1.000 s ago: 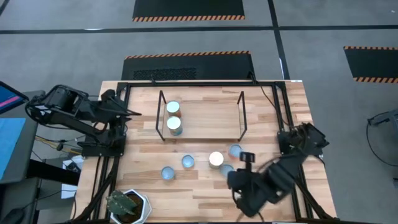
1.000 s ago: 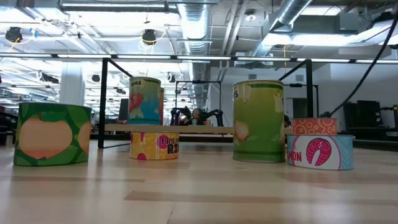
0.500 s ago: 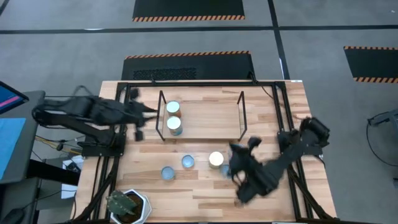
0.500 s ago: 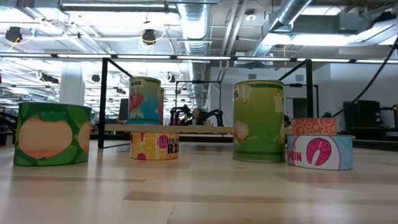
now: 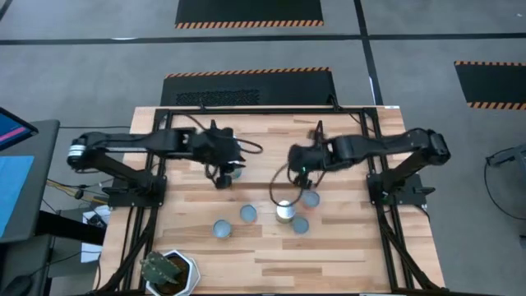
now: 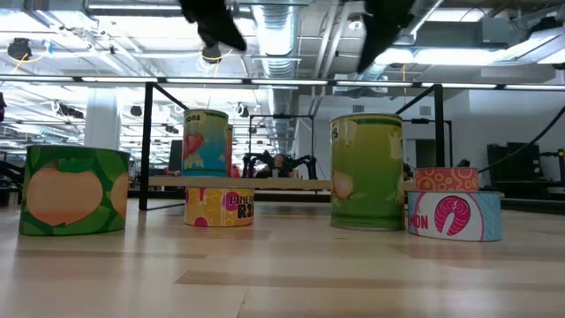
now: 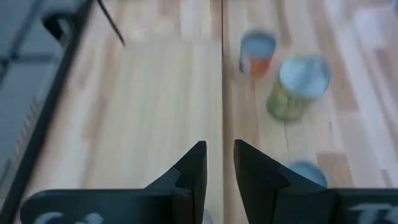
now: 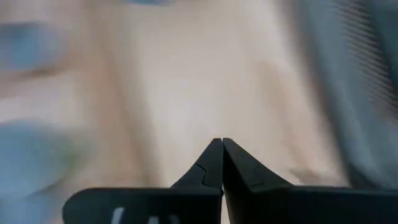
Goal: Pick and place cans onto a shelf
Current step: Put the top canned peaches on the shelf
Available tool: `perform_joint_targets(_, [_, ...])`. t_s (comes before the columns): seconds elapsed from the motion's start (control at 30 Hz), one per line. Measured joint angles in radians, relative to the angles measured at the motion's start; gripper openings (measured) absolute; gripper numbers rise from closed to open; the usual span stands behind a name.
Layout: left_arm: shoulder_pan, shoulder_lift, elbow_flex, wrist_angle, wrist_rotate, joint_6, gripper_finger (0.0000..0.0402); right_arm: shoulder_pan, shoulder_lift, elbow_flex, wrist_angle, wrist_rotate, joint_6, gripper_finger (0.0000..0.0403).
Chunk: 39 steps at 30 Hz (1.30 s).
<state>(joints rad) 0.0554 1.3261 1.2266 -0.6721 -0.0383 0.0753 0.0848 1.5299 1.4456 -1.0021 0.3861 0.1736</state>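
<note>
Two pincers are hanging over the middle of the bench, neither carrying anything; the left pincer (image 5: 220, 177) is hovering at the shelf's nine o'clock end, its fingers (image 7: 194, 168) parted by a narrow gap with bare wood showing between them; the right pincer (image 5: 297, 164) is sitting toward the shelf's three o'clock end, its fingers (image 8: 211, 163) pressed together on nothing.

Moving outward in the high view, the shelf (image 5: 267, 144) is lying across the centre of the bench (image 5: 362, 255); one can (image 5: 235, 171) is peeping out just beside the left pincer, and whether another is standing under that arm I cannot tell; five loose cans are waiting toward six o'clock of the shelf: a bright white-topped one (image 5: 284, 211), a pale-blue one (image 5: 310, 198) at its two o'clock, another (image 5: 299, 225) at its four o'clock, then two more (image 5: 248, 214) (image 5: 221, 228) toward nine o'clock; a potted plant (image 5: 168, 271) is standing at the seven o'clock corner.

Judging by this, the job is running between placements, with most cans not yet shelved; the next move is calling for a pincer to spread wide, drop over one loose can, most likely among the near cluster below the right arm, and close squarely on its sides without nudging the neighbours crowding close beside it.
</note>
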Motion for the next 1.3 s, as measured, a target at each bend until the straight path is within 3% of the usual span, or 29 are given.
perform_joint_targets(0.07, [-0.005,0.029,0.000,-0.037,0.004,-0.033,0.0070,-0.031,0.004,0.000,0.066,-0.224,-0.125,0.0019])
perform_joint_targets(0.13, [-0.014,0.045,0.000,-0.060,0.016,-0.074,0.0070,-0.046,0.014,0.001,0.069,-0.306,-0.152,0.0022])
perform_joint_targets(0.47, [-0.070,0.043,0.002,-0.261,0.097,-0.152,0.0070,-0.024,0.132,0.001,0.034,-0.368,-0.312,0.0065])
perform_joint_targets(0.67, [-0.095,0.013,0.004,-0.243,0.187,-0.200,0.0071,-0.015,0.188,0.008,0.048,-0.357,-0.348,0.0113])
perform_joint_targets(0.9, [-0.144,0.029,0.003,-0.263,0.194,-0.260,0.0071,-0.021,0.230,0.011,0.082,-0.360,-0.358,0.0154])
perform_joint_targets(1.3, [-0.215,0.080,-0.031,-0.271,0.199,-0.273,0.0071,0.016,0.252,0.040,0.087,-0.384,-0.295,0.0157])
